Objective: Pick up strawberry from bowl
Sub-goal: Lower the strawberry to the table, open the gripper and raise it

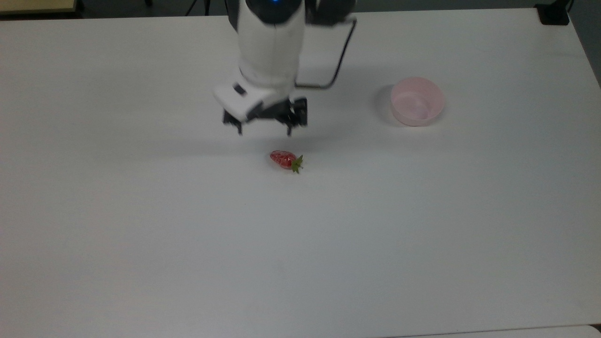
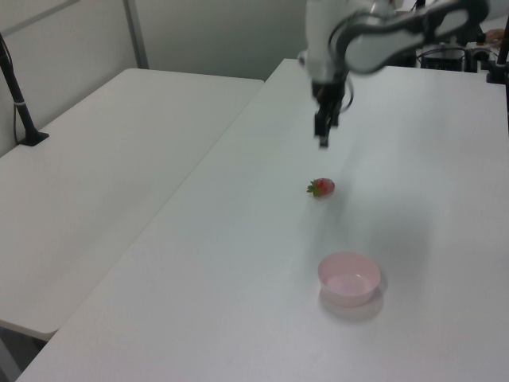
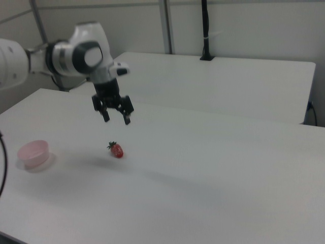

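The red strawberry (image 1: 285,160) with its green cap lies on its side on the white table (image 1: 141,234), also seen as a strawberry (image 2: 321,188) in the left view and a strawberry (image 3: 116,150) in the right view. My gripper (image 1: 264,130) hangs open above it, raised off the table, with nothing between its fingers; the gripper (image 3: 117,119) shows both fingers spread apart in the right view, and the gripper (image 2: 323,139) points down in the left view. The pale pink bowl (image 1: 417,101) stands empty at the top view's right, well apart from the strawberry.
A second white table (image 2: 95,199) stands beside this one at the left view's left, with a black post (image 2: 16,87) on it. A black cable (image 1: 338,61) loops off the arm. A dark object (image 1: 554,14) sits at the top view's far right corner.
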You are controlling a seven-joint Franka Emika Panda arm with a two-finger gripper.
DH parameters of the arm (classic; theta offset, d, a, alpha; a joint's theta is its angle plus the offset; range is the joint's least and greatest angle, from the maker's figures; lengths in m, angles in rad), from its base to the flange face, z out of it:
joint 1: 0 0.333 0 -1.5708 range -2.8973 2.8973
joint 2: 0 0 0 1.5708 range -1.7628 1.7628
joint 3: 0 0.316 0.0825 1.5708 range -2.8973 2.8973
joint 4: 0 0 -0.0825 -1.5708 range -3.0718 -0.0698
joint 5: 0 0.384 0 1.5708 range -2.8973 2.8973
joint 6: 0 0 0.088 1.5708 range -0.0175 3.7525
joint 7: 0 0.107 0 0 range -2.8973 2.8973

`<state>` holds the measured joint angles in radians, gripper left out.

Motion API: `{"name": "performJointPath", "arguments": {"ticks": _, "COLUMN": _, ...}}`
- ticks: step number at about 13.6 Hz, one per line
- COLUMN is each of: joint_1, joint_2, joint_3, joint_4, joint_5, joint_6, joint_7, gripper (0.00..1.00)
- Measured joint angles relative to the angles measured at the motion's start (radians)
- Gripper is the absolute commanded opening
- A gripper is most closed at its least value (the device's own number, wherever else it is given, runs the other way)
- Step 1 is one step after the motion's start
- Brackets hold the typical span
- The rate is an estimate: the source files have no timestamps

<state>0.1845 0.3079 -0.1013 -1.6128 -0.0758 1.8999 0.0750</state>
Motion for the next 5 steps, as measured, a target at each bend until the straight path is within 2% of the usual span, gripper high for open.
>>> {"name": "performJointPath", "arguments": {"ticks": 3, "joint_1": -0.066, "joint_2": -0.196, "joint_3": -0.002, "joint_4": -0.009, "joint_5": -0.012, "joint_6": -0.175, "joint_7": 0.000, "gripper": 1.00}}
{"name": "performJointPath", "arguments": {"ticks": 5, "joint_1": -0.096, "joint_2": -0.264, "joint_3": -0.002, "joint_4": -0.043, "joint_5": -0.012, "joint_6": -0.186, "joint_7": 0.000, "gripper": 1.00}}
